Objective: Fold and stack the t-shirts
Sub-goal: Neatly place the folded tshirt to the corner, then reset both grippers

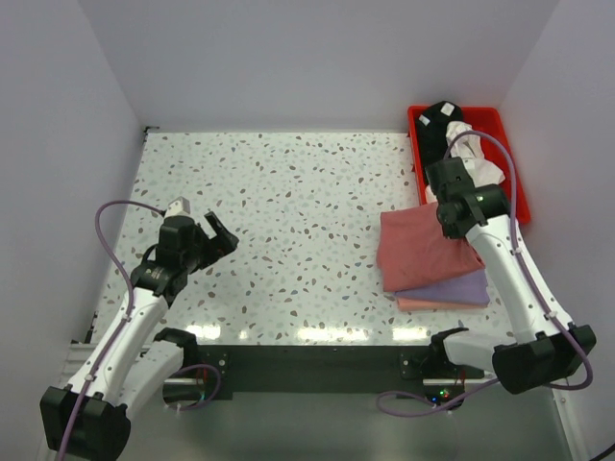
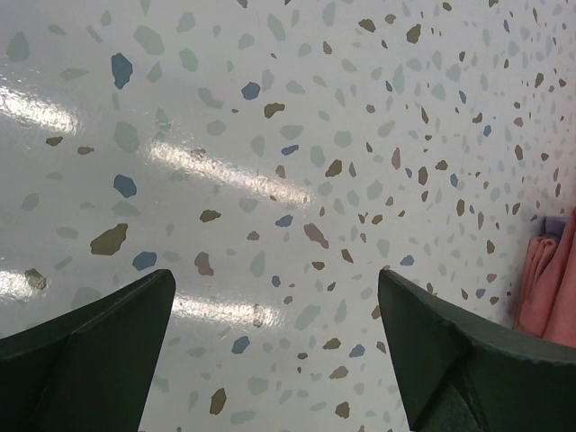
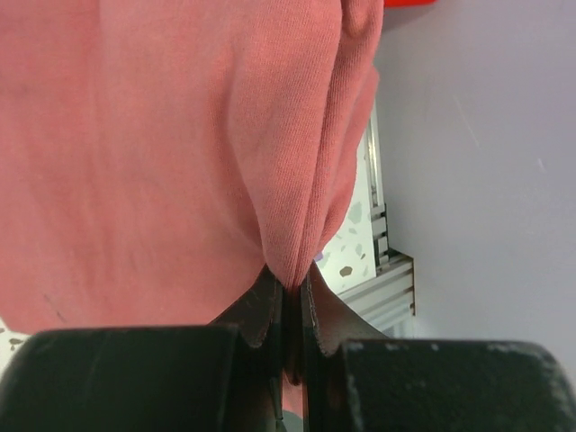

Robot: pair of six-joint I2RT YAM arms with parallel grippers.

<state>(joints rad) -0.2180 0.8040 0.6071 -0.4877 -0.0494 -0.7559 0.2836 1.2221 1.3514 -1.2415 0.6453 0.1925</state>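
A folded dusty red t-shirt (image 1: 421, 248) lies on top of a lavender t-shirt (image 1: 454, 287) and a pale pink t-shirt (image 1: 432, 304) at the table's right side. My right gripper (image 3: 292, 288) is shut on a pinched fold of the red t-shirt (image 3: 162, 135). From above, the right gripper (image 1: 445, 199) is at that shirt's far right corner. A black t-shirt (image 1: 441, 114) and a white t-shirt (image 1: 479, 158) lie crumpled in the red tray (image 1: 510, 144). My left gripper (image 1: 206, 235) hangs open over bare table at the left, and nothing lies between the left gripper's (image 2: 277, 301) jaws.
The speckled table (image 1: 288, 211) is walled at the back and both sides. The red tray stands in the back right corner, right behind the stack. In the left wrist view the pink edge of the stack (image 2: 551, 283) shows at far right.
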